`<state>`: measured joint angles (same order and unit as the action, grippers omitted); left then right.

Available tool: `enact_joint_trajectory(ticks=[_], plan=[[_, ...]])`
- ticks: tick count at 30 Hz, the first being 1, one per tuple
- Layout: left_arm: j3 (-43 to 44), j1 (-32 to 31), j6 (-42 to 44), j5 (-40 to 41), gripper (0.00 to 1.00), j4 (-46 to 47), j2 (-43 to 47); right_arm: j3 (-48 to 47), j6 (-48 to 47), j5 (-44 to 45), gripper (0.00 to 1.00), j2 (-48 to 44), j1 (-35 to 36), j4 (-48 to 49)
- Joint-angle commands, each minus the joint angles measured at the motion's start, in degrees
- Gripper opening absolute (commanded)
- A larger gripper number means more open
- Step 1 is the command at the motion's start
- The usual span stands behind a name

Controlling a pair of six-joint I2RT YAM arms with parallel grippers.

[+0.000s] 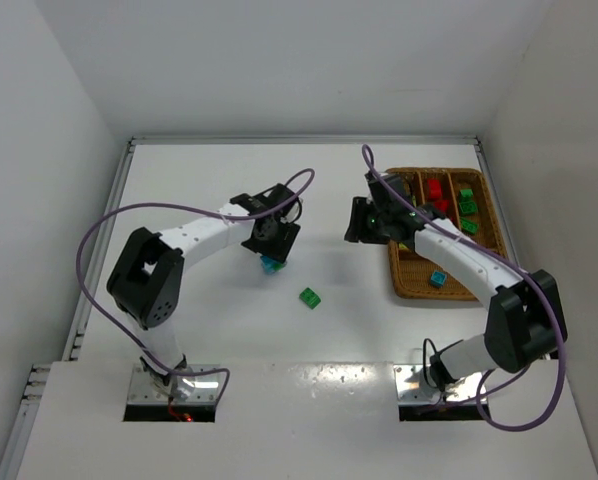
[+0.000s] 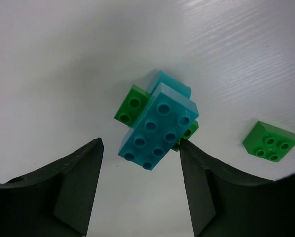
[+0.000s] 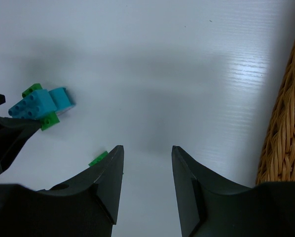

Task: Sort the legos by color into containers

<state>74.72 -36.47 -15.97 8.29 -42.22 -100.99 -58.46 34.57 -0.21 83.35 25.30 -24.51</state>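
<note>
A cluster of legos (image 2: 160, 126) lies on the white table: cyan-blue bricks stacked on a green one. My left gripper (image 2: 140, 147) hovers right over it, open, with the cluster's near end between the fingertips. The right finger (image 2: 197, 173) is by the cluster's green edge and the left finger stands apart from it. From above, the left gripper (image 1: 271, 254) covers most of the cluster (image 1: 270, 266). A single green brick (image 1: 309, 297) lies to its right. My right gripper (image 3: 147, 148) is open and empty above bare table, left of the wicker tray (image 1: 411, 285).
The tray's compartments hold red bricks (image 1: 437, 190), green bricks (image 1: 466, 200) and a cyan brick (image 1: 437, 278). In the right wrist view the tray's woven wall (image 3: 285, 138) is at the right edge and the cluster (image 3: 39, 103) is far left. White walls enclose the table.
</note>
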Motion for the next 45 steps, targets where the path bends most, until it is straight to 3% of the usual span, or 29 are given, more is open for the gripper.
enact_joint_trajectory(ticks=[1,5,8,12,15,17,18,21,25,27,31,36,45], plan=[[1.4,-0.6,-0.2,2.7,0.68,0.1,-1.0,0.2,0.6,1.2,0.44,-2.2,0.4,0.5],[1.9,-0.6,-0.2,0.4,0.46,0.1,-1.6,0.7,0.6,1.2,0.44,-2.2,0.4,0.5],[1.9,-0.6,-0.2,-0.1,0.41,0.1,-1.6,0.7,1.1,1.8,0.43,-2.8,0.4,0.5],[3.2,-0.6,-0.2,-2.0,0.18,0.1,-0.9,0.7,0.4,0.3,0.43,-2.8,0.4,0.5],[5.7,1.8,-0.8,-8.9,0.01,-0.4,1.7,0.7,-2.7,-10.5,0.43,-2.8,0.4,2.9],[6.5,4.7,-0.8,-14.0,0.00,-0.4,2.5,0.7,-7.0,-16.6,0.46,-2.8,1.4,3.5],[6.5,5.7,-0.8,-19.4,0.00,-0.4,2.6,0.7,-8.4,-18.8,0.55,-2.2,2.3,3.5],[6.5,8.9,-0.8,-28.6,0.00,2.4,4.0,-0.4,-10.8,-19.4,0.63,-2.2,6.8,3.3],[2.4,12.8,-3.2,-46.6,0.00,8.1,4.7,2.2,-8.8,-21.1,0.64,-4.6,7.9,9.8],[1.0,13.4,-5.7,-50.4,0.00,11.6,5.3,2.7,-4.4,-20.4,0.59,-5.1,7.9,12.6],[-0.2,13.4,-10.0,-50.4,0.00,15.3,6.5,1.9,7.8,-14.8,0.41,-3.4,7.9,13.5],[-0.7,13.4,-13.2,-46.8,0.00,17.4,7.7,4.8,19.6,-12.8,0.41,-2.1,9.1,20.2],[-1.2,13.4,-13.2,-46.2,0.00,17.4,8.8,2.8,23.1,-11.8,0.41,1.6,9.6,20.9]])
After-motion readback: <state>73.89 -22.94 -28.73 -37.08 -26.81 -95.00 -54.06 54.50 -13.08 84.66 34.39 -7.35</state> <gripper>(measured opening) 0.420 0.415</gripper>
